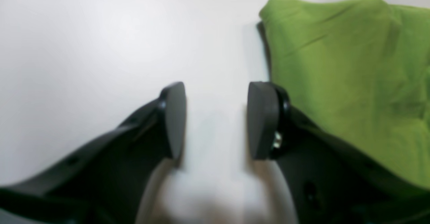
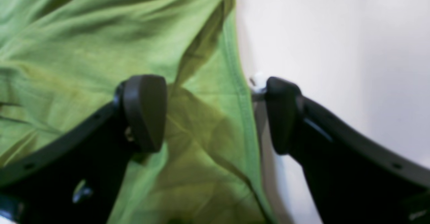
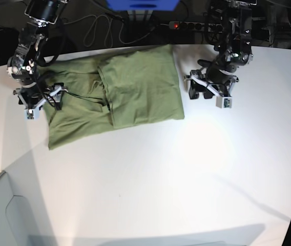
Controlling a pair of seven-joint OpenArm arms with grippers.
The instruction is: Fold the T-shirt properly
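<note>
The green T-shirt point(image 3: 115, 95) lies flat on the white table point(image 3: 186, 169), its right part folded over the middle. My right gripper point(image 3: 39, 102) is at the shirt's left edge. In the right wrist view it point(image 2: 213, 115) is open and straddles the hemmed edge of the shirt point(image 2: 100, 49), one finger over cloth, the other over bare table. My left gripper point(image 3: 207, 95) sits just right of the shirt. In the left wrist view it point(image 1: 218, 120) is open with only bare table between the jaws, and the shirt point(image 1: 346, 76) lies beside its right finger.
A power strip point(image 3: 184, 24) with a red light, loose cables point(image 3: 91, 31) and a blue object point(image 3: 143, 4) lie beyond the table's back edge. A grey panel point(image 3: 2, 215) stands at the lower left corner. The table's curved edge runs along the right.
</note>
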